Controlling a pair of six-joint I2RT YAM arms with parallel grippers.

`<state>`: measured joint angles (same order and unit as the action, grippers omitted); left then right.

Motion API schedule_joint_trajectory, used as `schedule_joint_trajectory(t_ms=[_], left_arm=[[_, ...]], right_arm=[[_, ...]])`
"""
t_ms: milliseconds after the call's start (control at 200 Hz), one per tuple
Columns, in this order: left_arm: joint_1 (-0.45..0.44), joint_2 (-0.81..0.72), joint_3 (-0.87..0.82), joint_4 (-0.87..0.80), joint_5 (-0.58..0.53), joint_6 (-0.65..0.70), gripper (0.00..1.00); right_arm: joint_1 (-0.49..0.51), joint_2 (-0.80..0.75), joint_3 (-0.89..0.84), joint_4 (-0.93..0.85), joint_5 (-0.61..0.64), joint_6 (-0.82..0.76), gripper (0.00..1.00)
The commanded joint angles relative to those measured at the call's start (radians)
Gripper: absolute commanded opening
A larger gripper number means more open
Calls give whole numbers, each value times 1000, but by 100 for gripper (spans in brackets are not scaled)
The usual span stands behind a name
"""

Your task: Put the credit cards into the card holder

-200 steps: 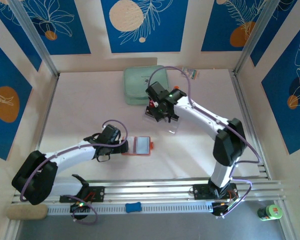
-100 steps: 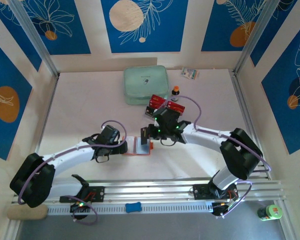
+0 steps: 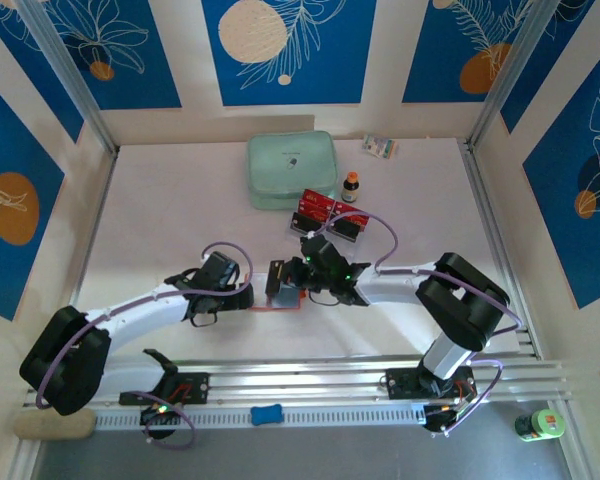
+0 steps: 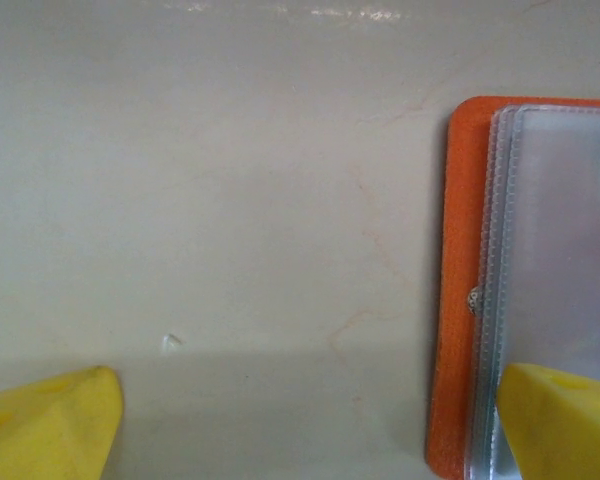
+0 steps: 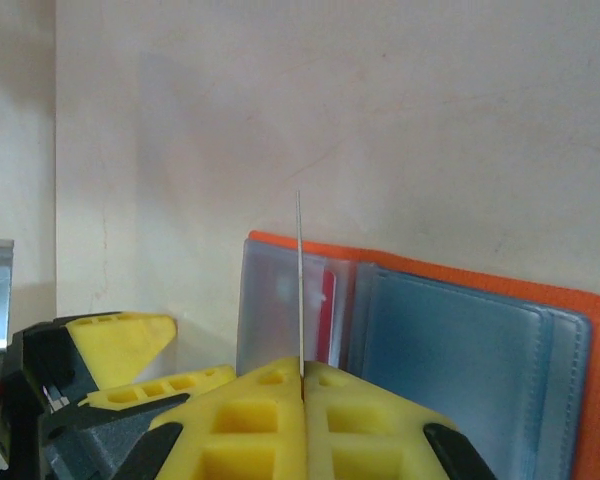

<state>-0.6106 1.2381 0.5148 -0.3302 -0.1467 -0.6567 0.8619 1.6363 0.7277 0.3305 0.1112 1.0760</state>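
The orange card holder (image 3: 287, 303) lies open on the table, showing clear pockets (image 5: 278, 310), a red card (image 5: 328, 312) inside one, and a grey-blue inner pocket (image 5: 450, 350). My right gripper (image 3: 290, 279) is shut on a thin credit card seen edge-on (image 5: 299, 280), upright just above the clear pockets. My left gripper (image 3: 244, 296) stands open at the holder's left edge (image 4: 458, 300); one yellow fingertip (image 4: 565, 420) rests over the clear pocket, the other (image 4: 45, 430) is over bare table. More red and black credit cards (image 3: 318, 207) lie behind the holder.
A mint-green zipped pouch (image 3: 291, 170) sits at the back, with a small brown bottle (image 3: 351, 184) and a small packet (image 3: 381, 147) to its right. Bare table lies left of the holder (image 4: 230, 200).
My right arm has swung from the card pile by the pouch down to the card holder, carrying a card. The left arm has stayed put.
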Motion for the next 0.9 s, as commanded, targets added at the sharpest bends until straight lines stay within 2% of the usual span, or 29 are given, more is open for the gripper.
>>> schedule_joint_trajectory(t_ms=[0, 895], left_arm=[[8, -6, -16, -32, -17, -16, 96], [8, -26, -9, -36, -5, -22, 96]], right_arm=[[7, 3, -23, 51, 45, 26, 0], [26, 43, -68, 94, 35, 66, 0]])
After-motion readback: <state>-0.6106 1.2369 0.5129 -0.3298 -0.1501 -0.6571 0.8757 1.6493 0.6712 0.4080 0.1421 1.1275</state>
